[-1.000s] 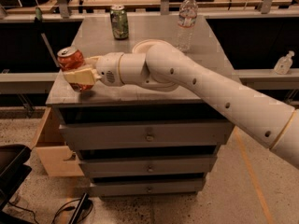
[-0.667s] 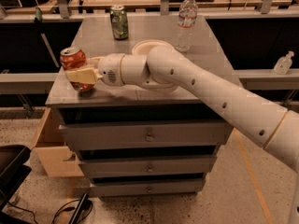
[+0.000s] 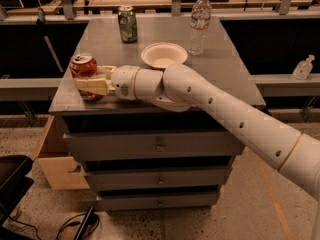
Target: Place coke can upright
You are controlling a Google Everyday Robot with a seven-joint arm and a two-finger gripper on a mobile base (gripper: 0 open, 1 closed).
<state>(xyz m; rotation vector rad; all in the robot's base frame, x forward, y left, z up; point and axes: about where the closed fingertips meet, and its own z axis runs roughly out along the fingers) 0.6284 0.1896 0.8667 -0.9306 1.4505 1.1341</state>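
The coke can (image 3: 83, 66), red with a silver top, stands upright near the front left corner of the grey cabinet top (image 3: 230, 69). My gripper (image 3: 87, 81) reaches in from the right and sits around the can's lower half, with its tan fingers (image 3: 92, 86) against the can. The can's base is hidden behind the fingers, so I cannot tell whether it rests on the surface.
A green can (image 3: 127, 24) stands at the back left. A white paper bowl (image 3: 164, 55) and a clear water bottle (image 3: 199, 24) sit at the back middle. The cabinet's left edge is close to the coke can. A wooden box (image 3: 52, 154) is on the floor left.
The arm and the coke can have shifted slightly; the can sits upright within the fingers now, where before it was tilted.
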